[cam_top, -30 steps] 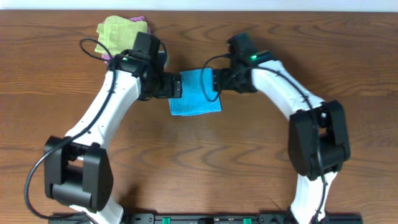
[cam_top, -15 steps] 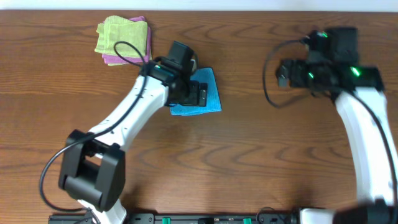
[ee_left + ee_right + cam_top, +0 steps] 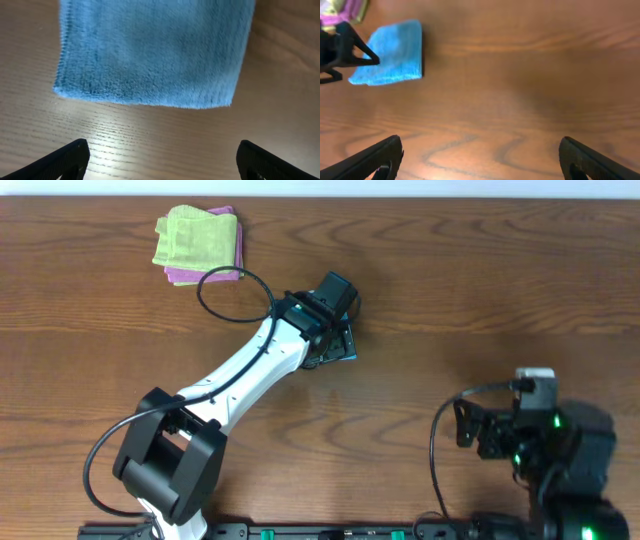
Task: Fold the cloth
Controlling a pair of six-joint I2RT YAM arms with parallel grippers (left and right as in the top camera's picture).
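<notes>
The cloth is sky-blue and lies folded flat on the wooden table, its near edge just ahead of my left gripper. That gripper is open, with bare wood between its fingertips. From overhead the left arm hides most of the cloth, and only a blue sliver shows. My right gripper is open over bare table at the near right, far from the cloth, which appears at the upper left of its view.
A light green folded cloth sits on a pink folded one at the back left. A black cable loops off the left arm. The right arm's body is near the front right edge.
The right arm has left the cloth and pulled back to the near right. The left arm has swung rightward over the cloth. The cloth has stayed in place.
</notes>
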